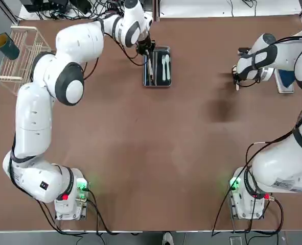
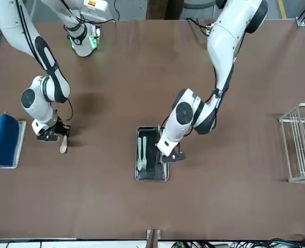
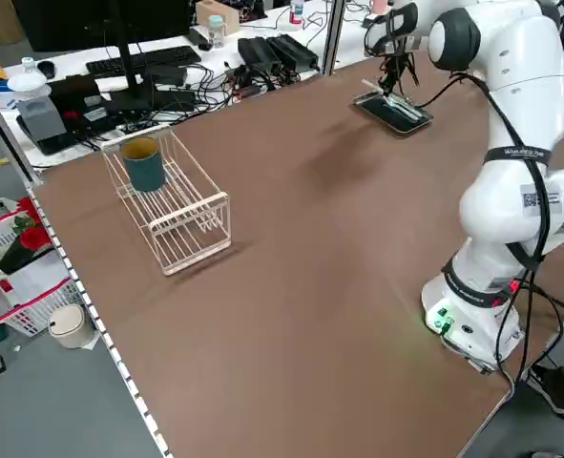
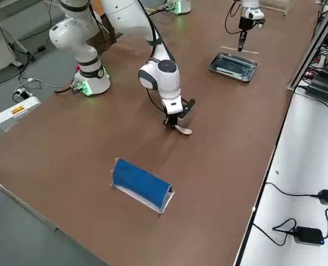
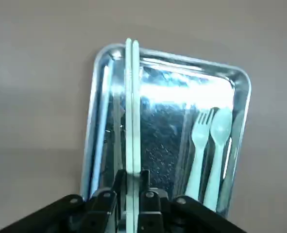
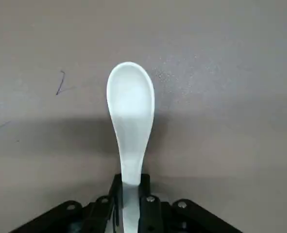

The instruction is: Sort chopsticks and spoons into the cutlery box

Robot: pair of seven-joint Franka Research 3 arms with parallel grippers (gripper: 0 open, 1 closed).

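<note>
pincer of the left arm (image 5: 132,187): closed on the pair of chopsticks (image 5: 132,111), which lie side by side between its two fingers. it is located over the cutlery box (image 5: 167,121), a shallow metal tray with rounded corners and a raised rim, at the far side of the brown bench (image 1: 140,143) as seen from the arm bases. the tips of the chopsticks reach past the rim of the box in the left wrist view; whether they touch the box cannot be told. within the box lie a pale green fork (image 5: 199,145) and a pale green spoon (image 5: 218,150), side by side with handles roughly parallel.

pincer of the right arm (image 6: 130,187): closed on the handle of a white spoon (image 6: 130,111), its oval bowl projecting beyond the fingers. this pincer is located above the right part of the bench, well apart from the cutlery box.

surrounding objects: near the right pincer, a blue cloth-like piece (image 4: 141,182) covers most of a white board (image 4: 141,200) on the bench. to the left of the left arm, a white wire rack (image 3: 178,205) stands on the bench, with a dark green cup (image 3: 143,164) on it.
</note>
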